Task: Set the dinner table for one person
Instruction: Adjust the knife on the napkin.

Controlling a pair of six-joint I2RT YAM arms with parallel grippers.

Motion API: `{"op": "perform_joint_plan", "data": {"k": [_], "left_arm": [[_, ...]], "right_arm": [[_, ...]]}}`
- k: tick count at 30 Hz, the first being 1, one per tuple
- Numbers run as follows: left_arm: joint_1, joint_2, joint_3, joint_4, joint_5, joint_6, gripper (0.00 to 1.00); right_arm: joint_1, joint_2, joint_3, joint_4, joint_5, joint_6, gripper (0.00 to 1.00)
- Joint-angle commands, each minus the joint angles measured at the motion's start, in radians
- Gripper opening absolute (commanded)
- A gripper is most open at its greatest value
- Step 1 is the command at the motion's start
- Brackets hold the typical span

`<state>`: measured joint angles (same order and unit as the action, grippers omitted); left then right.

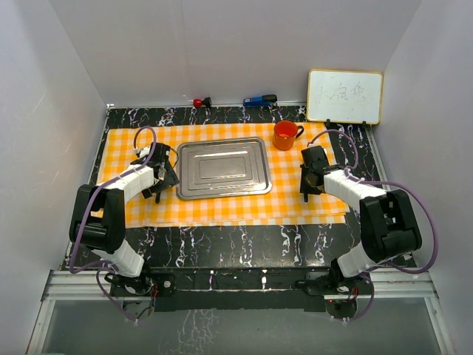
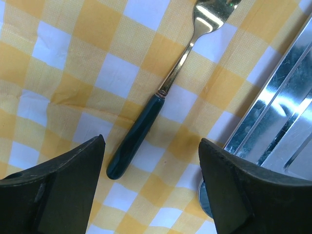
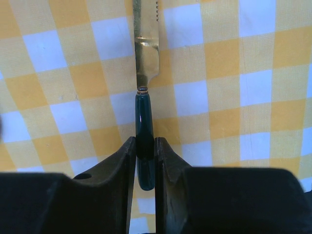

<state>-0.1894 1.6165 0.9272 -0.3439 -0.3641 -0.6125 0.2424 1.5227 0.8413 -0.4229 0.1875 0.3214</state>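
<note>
The dinner table (image 1: 222, 244) is black marble, with an orange-and-white checked cloth (image 1: 222, 208) over its middle. On the cloth lie a steel tray (image 1: 222, 168) and an orange mug (image 1: 285, 134). A fork (image 2: 141, 129) with a dark green handle lies flat on the cloth left of the tray (image 2: 282, 122). My left gripper (image 2: 151, 141) hangs open over the fork's handle end, touching nothing. A knife (image 3: 145, 114) with the same green handle lies on the cloth right of the tray. My right gripper (image 3: 145, 141) is shut on its handle. In the top view the left gripper (image 1: 164, 177) and the right gripper (image 1: 310, 177) flank the tray.
A small whiteboard (image 1: 345, 96) stands at the back right. A red item (image 1: 199, 102) and a blue one (image 1: 260, 99) lie along the back edge. White walls close in three sides. The tray's corner lies just under my left gripper's right finger (image 2: 229, 180).
</note>
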Motion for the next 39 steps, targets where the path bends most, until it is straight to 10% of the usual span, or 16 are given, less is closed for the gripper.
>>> {"op": "perform_joint_plan", "data": {"k": [1, 27, 39], "left_arm": [[-0.003, 0.009, 0.007, 0.002, 0.007, 0.005, 0.76], [-0.003, 0.035, 0.007, 0.037, 0.046, 0.007, 0.76], [-0.004, 0.039, 0.018, 0.030, 0.047, 0.012, 0.76]], "right_arm": [[0.003, -0.041, 0.058, 0.059, -0.047, 0.020, 0.04], [0.084, 0.107, 0.087, 0.154, -0.156, 0.068, 0.04], [0.089, 0.109, 0.114, 0.111, -0.104, 0.100, 0.20]]}}
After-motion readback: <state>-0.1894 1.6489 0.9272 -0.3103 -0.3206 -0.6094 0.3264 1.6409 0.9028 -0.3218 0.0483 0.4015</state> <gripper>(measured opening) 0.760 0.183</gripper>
